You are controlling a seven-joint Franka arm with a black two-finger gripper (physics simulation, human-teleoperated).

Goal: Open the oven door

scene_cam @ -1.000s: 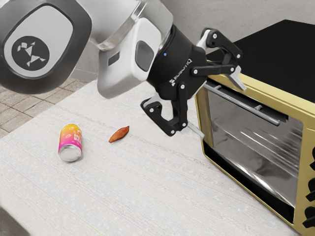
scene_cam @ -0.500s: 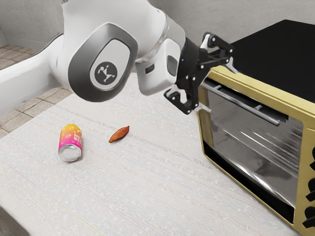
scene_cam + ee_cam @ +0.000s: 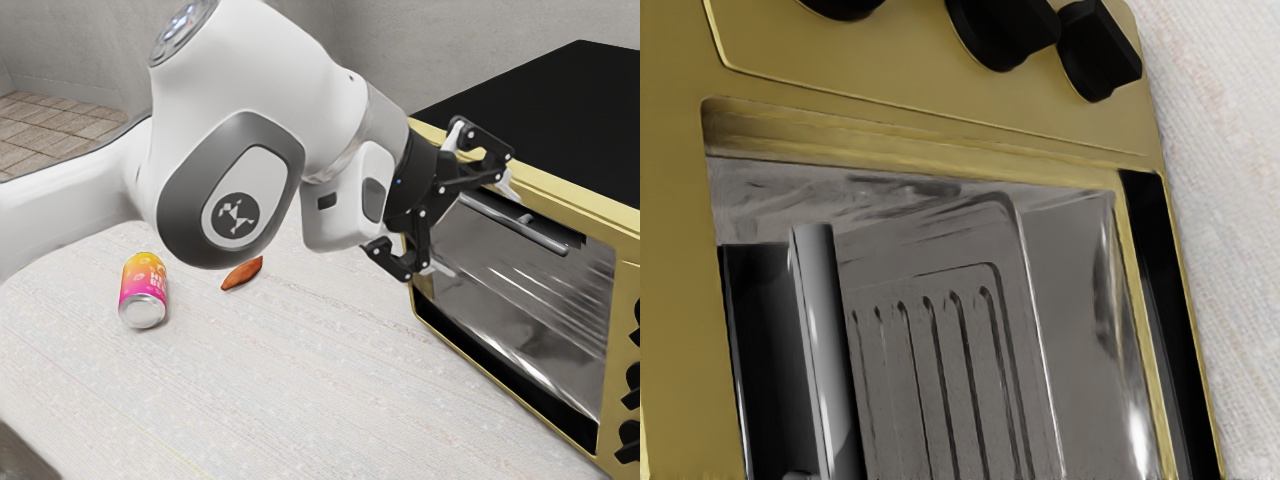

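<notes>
- Our gripper [image 3: 472, 228] holds its fingers spread with nothing pinched, one higher and one lower in front of the toaster oven [image 3: 560, 110], presumably so the bar handle [image 3: 548, 240] can pass between them.
- That handle runs along the upper front of the oven, on the glass door [image 3: 520, 300], our task's thing, which looks shut; we would pull there for leverage.
- Our gripper hides part of the handle, so we can't tell whether we touch it; the wrist view cuts the bar off.
- Beside the oven's door, the control knobs [image 3: 1095, 50] are partly cropped.
- Glare muddles the oven's interior.
</notes>
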